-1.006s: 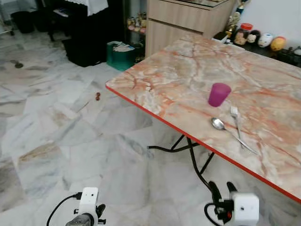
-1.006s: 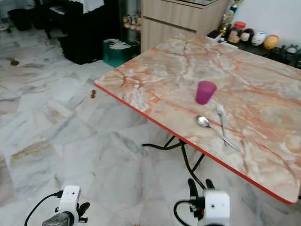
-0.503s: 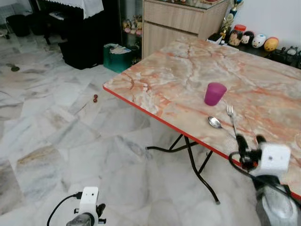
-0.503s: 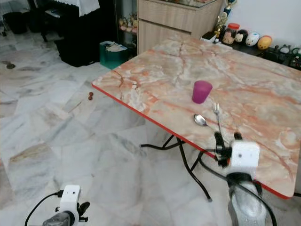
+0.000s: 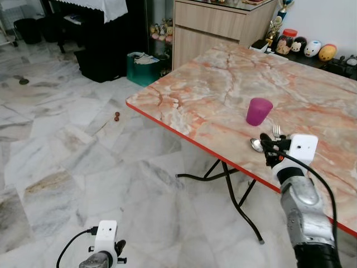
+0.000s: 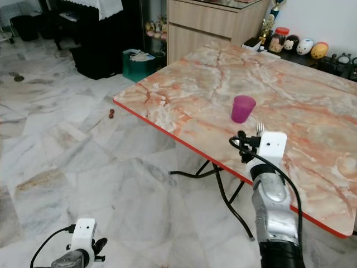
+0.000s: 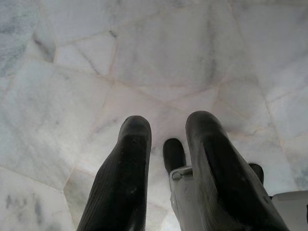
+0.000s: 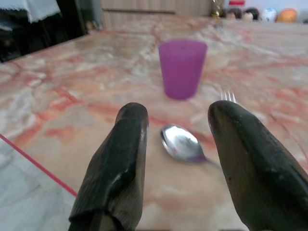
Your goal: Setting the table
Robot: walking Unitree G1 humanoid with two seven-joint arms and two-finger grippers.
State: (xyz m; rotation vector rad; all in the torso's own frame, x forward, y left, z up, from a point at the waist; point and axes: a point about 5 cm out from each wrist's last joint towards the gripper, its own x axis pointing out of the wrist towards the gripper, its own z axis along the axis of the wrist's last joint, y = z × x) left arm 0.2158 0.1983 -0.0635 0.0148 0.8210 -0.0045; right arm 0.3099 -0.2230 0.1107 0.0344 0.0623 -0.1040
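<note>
- The right hand (image 8: 175, 159) is raised at the near edge of the table (image 5: 212, 95), its two black fingers (image 8: 118, 163) spread wide apart with nothing held between them.
- A spoon (image 8: 182, 143) lies on the table with its bowl in the gap between those fingers, pointing away from the hand; the fingers do not seem to touch it, though the wrist view is soft at this range.
- A fork (image 8: 228, 96) lies just beside the spoon, on its right, tines pointing away from the robot.
- A purple cup (image 5: 259, 111) stands upright on the table just beyond the spoon and fork, apart from both.
- The table has a pink-veined marble top with a red edge and stands on black folding legs (image 5: 234, 195) over a pale marble floor (image 5: 72, 156).
- The left hand (image 7: 166, 159) hangs low over the floor, its fingers parted and holding nothing.
- Behind the table stand a wooden cabinet (image 5: 215, 25) and a row of small figurines (image 5: 309, 49); a green bin (image 5: 142, 67) sits on the floor near the cabinet.
</note>
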